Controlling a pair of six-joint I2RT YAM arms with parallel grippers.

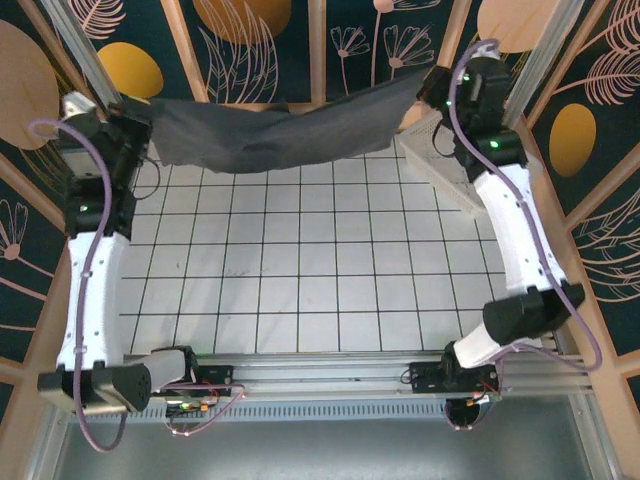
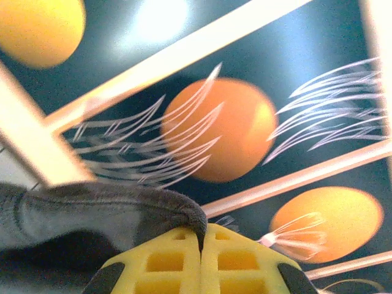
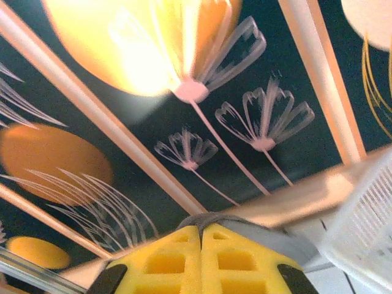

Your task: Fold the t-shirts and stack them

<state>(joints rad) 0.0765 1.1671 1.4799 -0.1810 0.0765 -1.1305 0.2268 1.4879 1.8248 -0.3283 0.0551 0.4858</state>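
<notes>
Tiled bench (image 1: 300, 280), far edge: t-shirt (image 1: 290, 135) stretched aloft, left gripper (image 2: 201, 245), right gripper (image 3: 201, 237) both clamped on its ends.

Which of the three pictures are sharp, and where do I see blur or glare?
Top external view: sharp, evenly lit, the t-shirt clear. Left wrist view: wall pattern blurred, a bright glare spot at the top, cloth at the left gripper soft. Right wrist view: strong glare on the orange circle, white basket blurred.
</notes>
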